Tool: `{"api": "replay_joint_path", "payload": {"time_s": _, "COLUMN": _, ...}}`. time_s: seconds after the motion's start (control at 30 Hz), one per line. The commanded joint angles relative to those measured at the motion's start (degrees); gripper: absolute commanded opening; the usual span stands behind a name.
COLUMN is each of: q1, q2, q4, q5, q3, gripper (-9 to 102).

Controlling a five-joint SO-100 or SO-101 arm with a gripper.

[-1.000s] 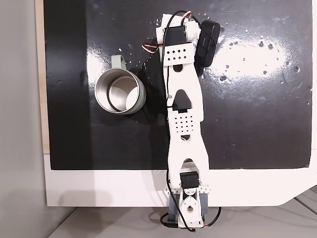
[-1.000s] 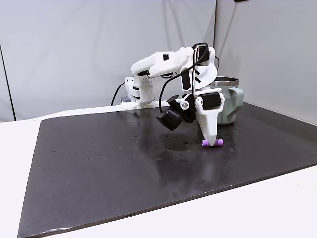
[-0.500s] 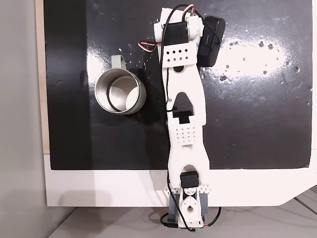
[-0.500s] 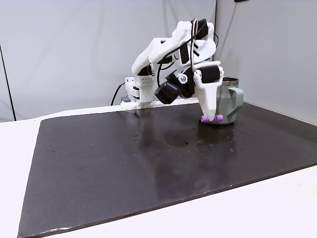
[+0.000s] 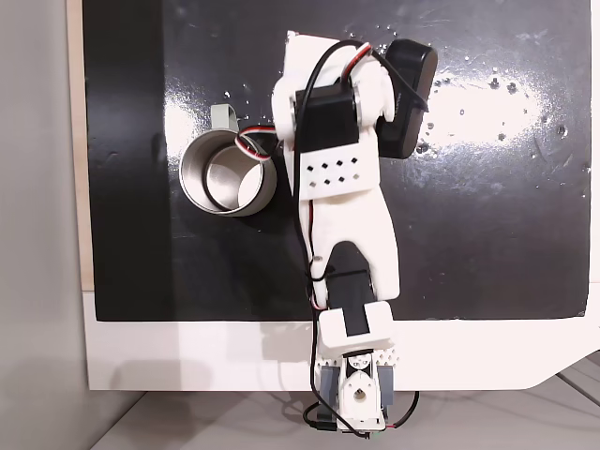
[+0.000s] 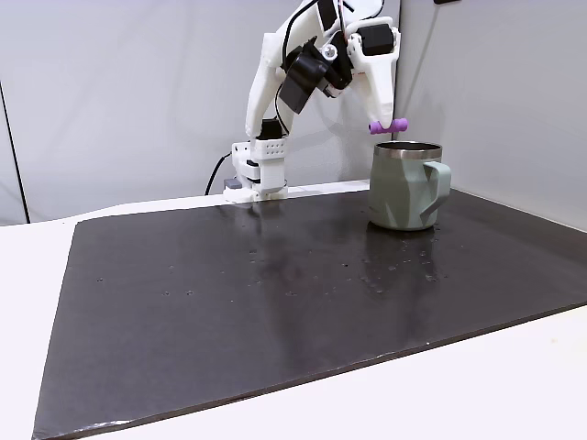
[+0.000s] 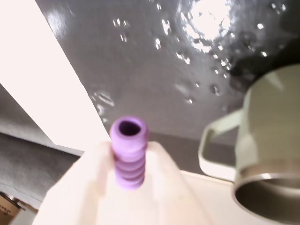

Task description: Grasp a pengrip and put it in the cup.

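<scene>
The purple ribbed pengrip (image 6: 388,126) (image 7: 128,152) is held crosswise at the tip of my white gripper (image 6: 382,124), which is shut on it. It hangs in the air just above and slightly left of the cup's rim in a fixed view. The cup (image 6: 406,185) (image 5: 228,173) (image 7: 266,154) is a pale grey-green metal mug with a shiny inside and a loop handle (image 6: 439,188), standing upright on the black mat. In a fixed view from above, my arm (image 5: 337,159) rises beside the cup's right side and hides the pengrip.
A black mat (image 6: 229,302) covers the white table (image 6: 477,385). My arm's base (image 6: 257,174) stands at the mat's far edge. A pale wall (image 6: 110,92) lies behind. Shiny specks and glare mark the mat (image 5: 487,103).
My gripper has risen from the mat with the pengrip, from mat level to above the cup's rim, and swung toward the cup. The cup has not moved.
</scene>
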Motion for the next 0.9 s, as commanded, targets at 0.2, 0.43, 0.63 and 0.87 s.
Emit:
{"api": "replay_joint_path", "payload": {"time_s": 0.2, "q1": -12.1, "q2": 13.7, "q4": -0.9, "q5": -4.0, "q3": 12.5, "gripper": 0}}
{"api": "replay_joint_path", "payload": {"time_s": 0.43, "q1": -20.8, "q2": 12.6, "q4": 0.2, "q5": -9.8, "q3": 14.9, "gripper": 0}}
{"api": "replay_joint_path", "payload": {"time_s": 0.63, "q1": -25.5, "q2": 12.0, "q4": 1.5, "q5": -13.0, "q3": 16.2, "gripper": 0}}
{"api": "replay_joint_path", "payload": {"time_s": 0.87, "q1": -25.3, "q2": 12.1, "q4": 3.5, "q5": -14.1, "q3": 16.7, "gripper": 0}}
